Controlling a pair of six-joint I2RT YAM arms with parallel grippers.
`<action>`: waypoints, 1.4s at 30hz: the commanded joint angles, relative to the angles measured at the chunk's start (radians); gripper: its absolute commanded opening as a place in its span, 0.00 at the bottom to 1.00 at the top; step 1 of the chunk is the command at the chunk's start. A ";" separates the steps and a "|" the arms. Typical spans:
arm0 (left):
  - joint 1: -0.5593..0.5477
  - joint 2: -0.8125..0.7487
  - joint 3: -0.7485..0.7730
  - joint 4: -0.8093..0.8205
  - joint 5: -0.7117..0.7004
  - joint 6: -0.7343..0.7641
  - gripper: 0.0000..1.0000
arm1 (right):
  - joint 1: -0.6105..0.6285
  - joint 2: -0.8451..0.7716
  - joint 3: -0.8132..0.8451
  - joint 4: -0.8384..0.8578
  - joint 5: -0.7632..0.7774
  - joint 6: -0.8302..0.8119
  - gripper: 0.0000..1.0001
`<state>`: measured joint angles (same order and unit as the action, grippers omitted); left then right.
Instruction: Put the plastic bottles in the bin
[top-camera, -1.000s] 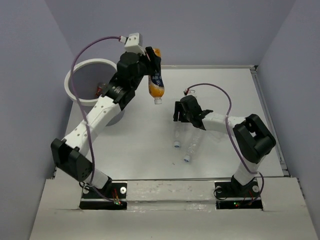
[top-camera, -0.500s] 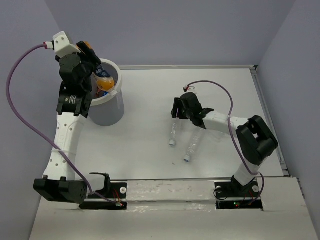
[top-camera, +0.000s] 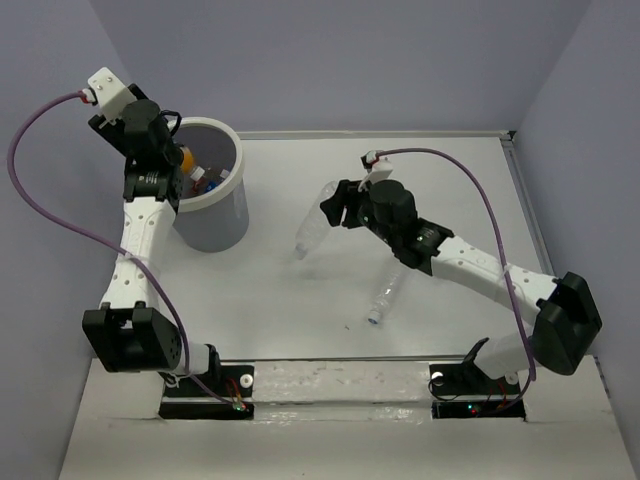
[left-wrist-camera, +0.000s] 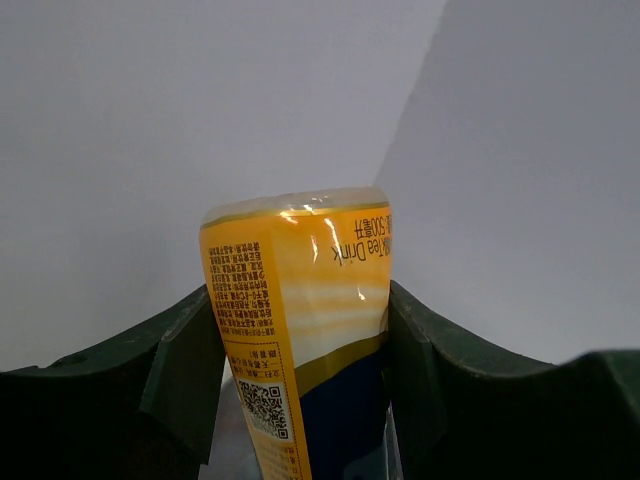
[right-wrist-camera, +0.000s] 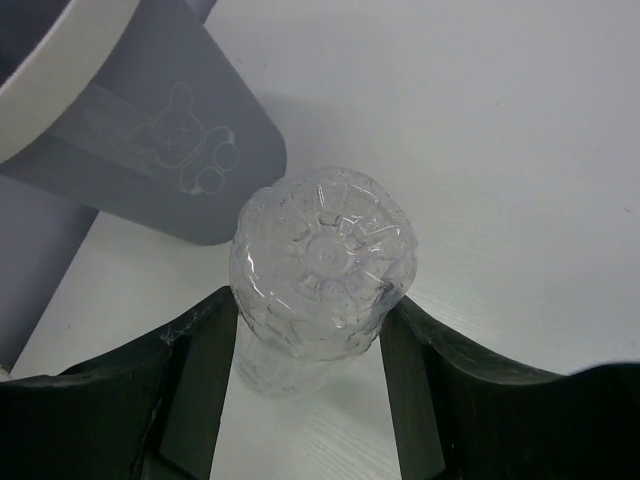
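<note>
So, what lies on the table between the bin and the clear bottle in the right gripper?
Nothing: the top view shows only bare table between the bin and that clear bottle.

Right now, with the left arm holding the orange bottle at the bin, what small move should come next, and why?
Probably open the left pincer. It grips the orange bottle on both sides, and from above the bottle appears to hang over the dark opening of the bin, inside its white rim, so letting go should drop it in.

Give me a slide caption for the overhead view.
The left gripper holds an orange-yellow bottle over the bin while the right gripper grips a clear bottle.
</note>
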<state>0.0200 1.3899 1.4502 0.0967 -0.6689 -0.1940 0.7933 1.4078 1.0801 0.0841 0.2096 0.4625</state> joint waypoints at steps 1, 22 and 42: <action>-0.087 -0.064 -0.165 0.357 -0.179 0.166 0.63 | 0.043 -0.007 0.154 0.043 0.007 -0.062 0.52; -0.135 -0.426 -0.162 0.063 0.256 -0.162 0.99 | 0.115 0.453 1.059 -0.081 -0.076 -0.292 0.51; -0.135 -0.738 -0.140 -0.261 1.337 -0.291 0.99 | 0.224 0.677 1.245 -0.185 -0.107 -0.427 0.90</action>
<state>-0.1162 0.6132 1.2659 -0.1402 0.2966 -0.4408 1.0283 2.2875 2.4142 -0.1268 0.0959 0.0669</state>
